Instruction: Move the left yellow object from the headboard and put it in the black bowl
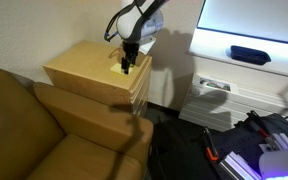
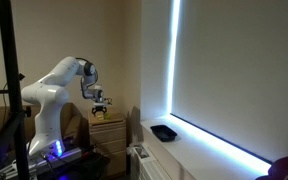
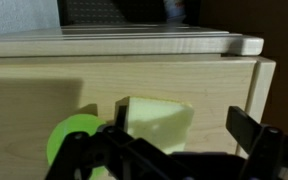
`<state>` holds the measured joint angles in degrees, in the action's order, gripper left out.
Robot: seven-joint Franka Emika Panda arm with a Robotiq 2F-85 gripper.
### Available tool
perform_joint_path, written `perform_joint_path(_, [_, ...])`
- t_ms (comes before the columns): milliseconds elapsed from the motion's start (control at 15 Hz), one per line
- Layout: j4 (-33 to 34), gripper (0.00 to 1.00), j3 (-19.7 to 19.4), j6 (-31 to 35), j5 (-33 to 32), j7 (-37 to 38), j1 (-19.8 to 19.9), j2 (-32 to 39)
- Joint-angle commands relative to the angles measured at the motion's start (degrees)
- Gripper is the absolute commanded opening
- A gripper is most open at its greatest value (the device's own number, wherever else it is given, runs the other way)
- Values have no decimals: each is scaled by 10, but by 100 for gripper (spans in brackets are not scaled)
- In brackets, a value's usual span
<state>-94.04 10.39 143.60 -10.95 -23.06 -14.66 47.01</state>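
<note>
Below the claw point(image 1: 127, 65), on the flat top of the large light-tan wooden headboard block point(image 1: 89, 68), lies the small flat pale-yellow squarish piece point(image 3: 156, 122). The claw points down over the edge part of this top, and its tips are very near the wood. In the wrist view the two dark fingers point(image 3: 254, 135) stand wide apart, so the claw is open and grips nothing. The pale-yellow piece lies between them, a little ahead of the tips, and I see no contact with either finger.

Just beside the piece, on the side of the other finger, is a round yellow-green ball point(image 3: 72, 140). The finger partly covers it, and I cannot tell if ball and piece touch each other.

Well apart from the claw, in both exterior views, the small shallow black bowl point(image 1: 249, 54) stands on a long white surface point(image 2: 199, 150) under a bright strip of light. Nothing is visible inside the bowl.

The white robot arm point(image 2: 54, 90) bends over the headboard from the side away from the bowl. A brown leather couch point(image 1: 34, 130) stands against the headboard, lower than the claw.
</note>
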Motion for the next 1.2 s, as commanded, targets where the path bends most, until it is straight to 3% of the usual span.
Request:
perform_joint_path(0, [4,100,6,-1,-9,10,3,4])
perform_joint_path(1133, [102,100,-20,20,-11,94,-37,104])
